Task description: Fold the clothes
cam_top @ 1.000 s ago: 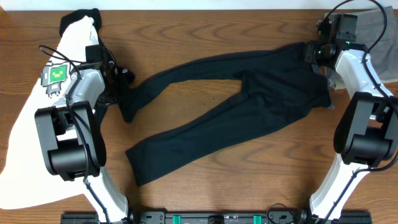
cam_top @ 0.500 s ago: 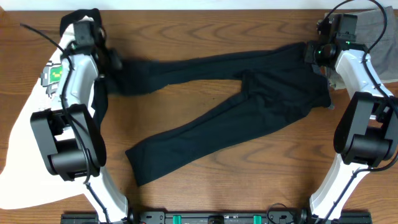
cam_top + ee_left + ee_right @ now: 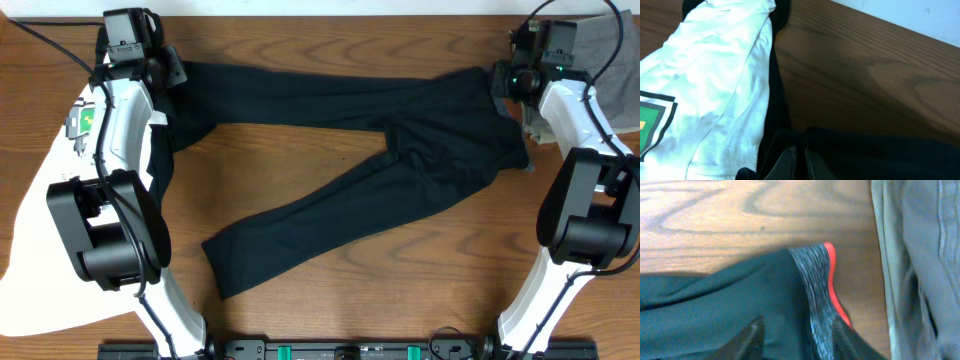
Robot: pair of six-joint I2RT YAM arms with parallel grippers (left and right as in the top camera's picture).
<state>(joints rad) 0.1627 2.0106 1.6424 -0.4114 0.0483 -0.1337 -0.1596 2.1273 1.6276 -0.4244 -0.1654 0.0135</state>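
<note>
The black trousers (image 3: 400, 150) lie spread across the table, waist at the far right. One leg runs along the far edge to the left. The other leg slants to the near left. My left gripper (image 3: 172, 75) is at the far left, shut on the end of the far leg. In the left wrist view its fingers (image 3: 800, 157) pinch black cloth (image 3: 880, 155). My right gripper (image 3: 503, 82) is at the waist. In the right wrist view its fingers (image 3: 799, 337) stand apart, with the grey, coral-edged waistband (image 3: 815, 280) between them.
A white T-shirt with a green print (image 3: 60, 180) lies along the left side under my left arm; it also shows in the left wrist view (image 3: 705, 75). Grey-olive folded trousers (image 3: 600, 50) sit at the far right corner, close beside the waistband (image 3: 920, 255).
My left gripper has moved toward the far left corner with the leg end in it, drawing that leg out straight along the far edge. The right arm has not moved.
</note>
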